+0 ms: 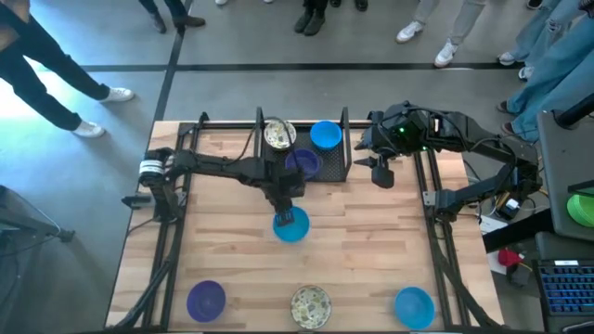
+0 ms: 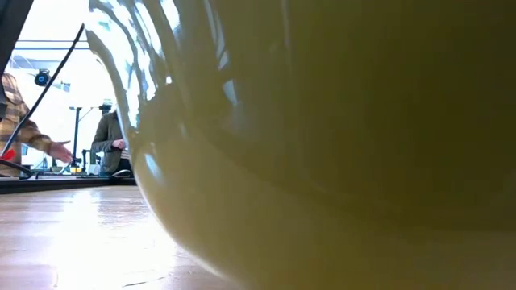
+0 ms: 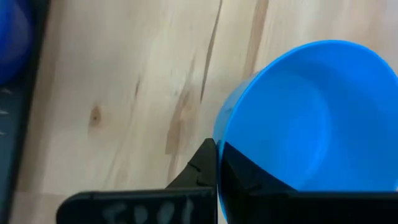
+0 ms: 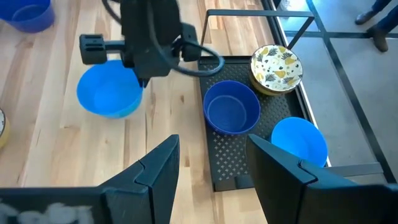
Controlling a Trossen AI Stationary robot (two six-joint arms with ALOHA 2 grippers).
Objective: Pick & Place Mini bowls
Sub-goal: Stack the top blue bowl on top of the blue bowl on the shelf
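Upright — blue bowl (image 1: pixel 291 225) in left hand (image 1: pixel 283 211).

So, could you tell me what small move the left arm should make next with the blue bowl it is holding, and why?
Probably carry it toward the black mesh tray. The left gripper is pinched on the rim of the blue bowl, which is over bare wood near the tray. The tray already holds three bowls: purple, speckled and blue. The right gripper waits open beside the tray.
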